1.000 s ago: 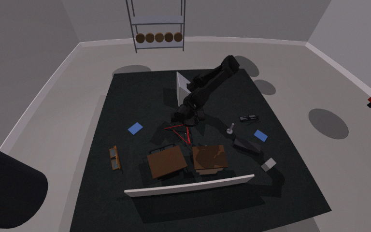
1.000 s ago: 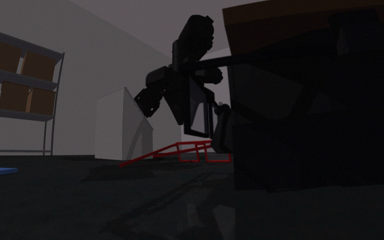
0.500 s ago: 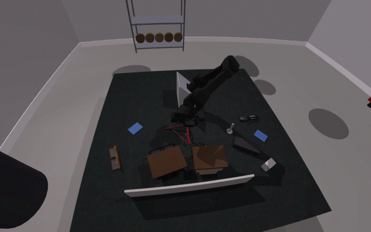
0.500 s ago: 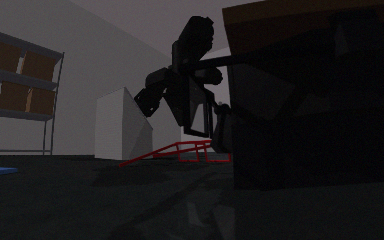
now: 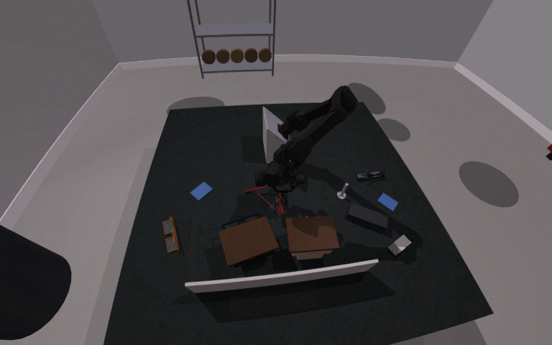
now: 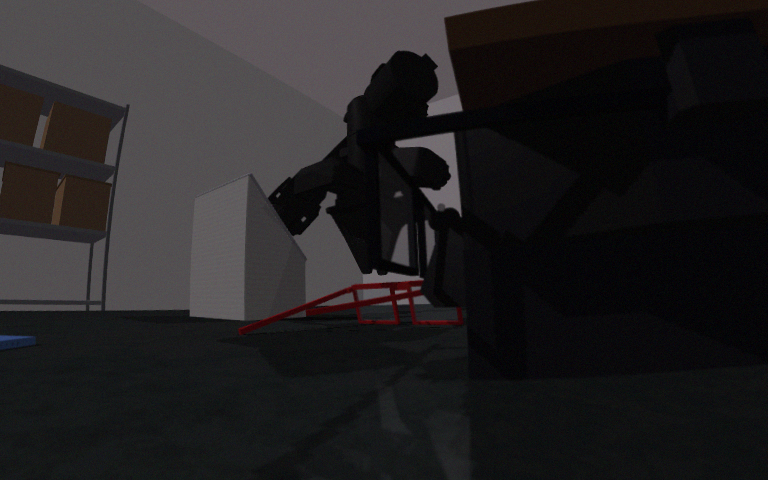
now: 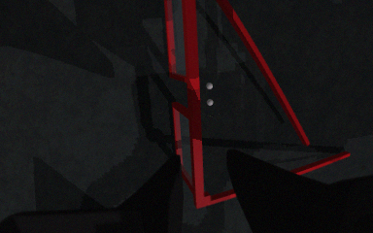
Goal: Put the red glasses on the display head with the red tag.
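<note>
The red glasses (image 5: 280, 204) (image 6: 373, 286) (image 7: 196, 131) rest on the dark mat with temples spread. My gripper (image 6: 374, 271) (image 7: 203, 160) is partly open, low over them. In the wrist view its fingertips lie on either side of the front frame near one lens; nothing is visibly gripped. In the top view the arm hides the fingertips. Two brown-topped display heads stand nearby: the left head (image 5: 248, 241) wears black glasses (image 6: 370, 198), and the right head (image 5: 312, 233) shows no glasses. No red tag is visible, so I cannot tell which head bears it.
A white sloped block (image 5: 273, 146) (image 6: 220, 254) stands behind the glasses. A long pale panel (image 5: 284, 278) stands in front of the heads. Orange glasses (image 5: 175, 236) lie left. Folded dark glasses (image 5: 370, 175), a small stand (image 5: 341, 195), a dark box (image 5: 367, 215) and a white box (image 5: 400, 244) are right.
</note>
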Controlling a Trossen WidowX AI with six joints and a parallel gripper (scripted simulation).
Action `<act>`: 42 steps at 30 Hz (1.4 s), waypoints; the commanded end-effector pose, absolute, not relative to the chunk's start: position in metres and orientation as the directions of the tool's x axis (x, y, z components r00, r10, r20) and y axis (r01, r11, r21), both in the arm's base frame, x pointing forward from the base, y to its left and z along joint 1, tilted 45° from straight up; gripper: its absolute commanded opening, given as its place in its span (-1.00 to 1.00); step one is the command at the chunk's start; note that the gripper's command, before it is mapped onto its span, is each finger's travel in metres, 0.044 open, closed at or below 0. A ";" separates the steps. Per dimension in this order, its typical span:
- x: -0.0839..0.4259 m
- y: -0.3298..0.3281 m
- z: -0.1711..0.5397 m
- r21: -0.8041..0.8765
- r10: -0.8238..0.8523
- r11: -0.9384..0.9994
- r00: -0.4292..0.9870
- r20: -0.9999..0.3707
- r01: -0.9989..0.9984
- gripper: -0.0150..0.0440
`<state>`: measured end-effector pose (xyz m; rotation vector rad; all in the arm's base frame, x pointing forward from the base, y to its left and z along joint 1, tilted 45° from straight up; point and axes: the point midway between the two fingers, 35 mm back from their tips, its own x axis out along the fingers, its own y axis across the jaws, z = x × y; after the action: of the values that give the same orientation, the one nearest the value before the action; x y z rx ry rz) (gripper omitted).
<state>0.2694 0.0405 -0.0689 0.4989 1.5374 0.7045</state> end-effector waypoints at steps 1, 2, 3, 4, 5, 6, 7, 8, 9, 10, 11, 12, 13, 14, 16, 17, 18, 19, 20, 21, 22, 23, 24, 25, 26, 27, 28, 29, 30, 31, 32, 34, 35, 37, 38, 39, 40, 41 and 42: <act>0.264 0.049 -0.076 0.700 0.692 0.709 -0.108 -0.714 -0.086 -0.08; 0.264 0.050 -0.077 0.700 0.692 0.709 -0.108 -0.714 -0.086 -0.08; 0.264 0.052 -0.078 0.700 0.692 0.709 -0.108 -0.714 -0.086 -0.08; 0.263 0.053 -0.079 0.700 0.692 0.709 -0.108 -0.714 -0.086 -0.08; 0.263 0.054 -0.080 0.700 0.692 0.709 -0.108 -0.714 -0.086 -0.08; 0.263 0.055 -0.081 0.700 0.692 0.709 -0.108 -0.714 -0.086 -0.08; 0.262 0.057 -0.082 0.701 0.692 0.708 -0.108 -0.713 -0.086 -0.08; 0.262 0.058 -0.083 0.701 0.693 0.708 -0.108 -0.713 -0.086 -0.08; 0.262 0.059 -0.084 0.701 0.693 0.708 -0.108 -0.713 -0.086 -0.08; 0.261 0.060 -0.085 0.701 0.693 0.708 -0.108 -0.713 -0.086 -0.08; 0.261 0.062 -0.086 0.701 0.693 0.708 -0.108 -0.713 -0.086 -0.08; 0.260 0.063 -0.087 0.702 0.693 0.707 -0.108 -0.712 -0.086 -0.08; 0.260 0.064 -0.088 0.702 0.694 0.707 -0.109 -0.712 -0.086 -0.08; 0.260 0.065 -0.089 0.702 0.694 0.707 -0.109 -0.712 -0.086 -0.08; 0.259 0.068 -0.091 0.702 0.694 0.707 -0.109 -0.711 -0.086 -0.08; 0.259 0.068 -0.091 0.703 0.694 0.706 -0.109 -0.711 -0.086 -0.08; 0.259 0.069 -0.091 0.703 0.694 0.706 -0.109 -0.711 -0.086 -0.08; 0.259 0.069 -0.091 0.703 0.694 0.706 -0.109 -0.711 -0.086 -0.08; 0.259 0.069 -0.091 0.703 0.694 0.706 -0.109 -0.711 -0.086 -0.08; 0.259 0.069 -0.091 0.703 0.694 0.706 -0.109 -0.711 -0.086 -0.08; 0.259 0.069 -0.091 0.703 0.694 0.706 -0.109 -0.711 -0.086 -0.08; 0.259 0.069 -0.091 0.703 0.694 0.706 -0.109 -0.711 -0.086 -0.08; 0.259 0.069 -0.091 0.703 0.694 0.706 -0.109 -0.711 -0.086 -0.08; 0.259 0.069 -0.091 0.703 0.694 0.706 -0.109 -0.711 -0.086 -0.08; 0.259 0.069 -0.091 0.703 0.694 0.706 -0.109 -0.711 -0.086 -0.08; 0.259 0.068 -0.091 0.703 0.694 0.706 -0.109 -0.711 -0.086 -0.08; 0.259 0.068 -0.092 0.703 0.694 0.706 -0.109 -0.711 -0.086 -0.08; 0.259 0.068 -0.092 0.703 0.694 0.706 -0.109 -0.711 -0.086 -0.08; 0.259 0.067 -0.092 0.703 0.694 0.706 -0.109 -0.711 -0.086 -0.08; 0.259 0.067 -0.093 0.703 0.694 0.706 -0.109 -0.711 -0.086 -0.08; 0.259 0.067 -0.093 0.703 0.694 0.706 -0.109 -0.711 -0.086 -0.08; 0.259 0.066 -0.094 0.703 0.694 0.706 -0.109 -0.711 -0.086 -0.08; 0.259 0.065 -0.095 0.703 0.694 0.707 -0.109 -0.711 -0.086 -0.08; 0.259 0.066 -0.092 0.700 0.692 0.709 -0.108 -0.714 -0.087 -0.13; 0.259 0.066 -0.092 0.700 0.692 0.709 -0.108 -0.714 -0.087 -0.15; 0.259 0.066 -0.092 0.700 0.692 0.709 -0.108 -0.714 -0.087 -0.18; 0.259 0.066 -0.092 0.700 0.692 0.709 -0.108 -0.714 -0.087 -0.20; 0.259 0.066 -0.092 0.700 0.692 0.709 -0.108 -0.714 -0.087 -0.22; 0.259 0.066 -0.092 0.700 0.692 0.709 -0.108 -0.714 -0.087 -0.24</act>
<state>0.2591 0.0661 -0.0927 0.5129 1.5518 0.7073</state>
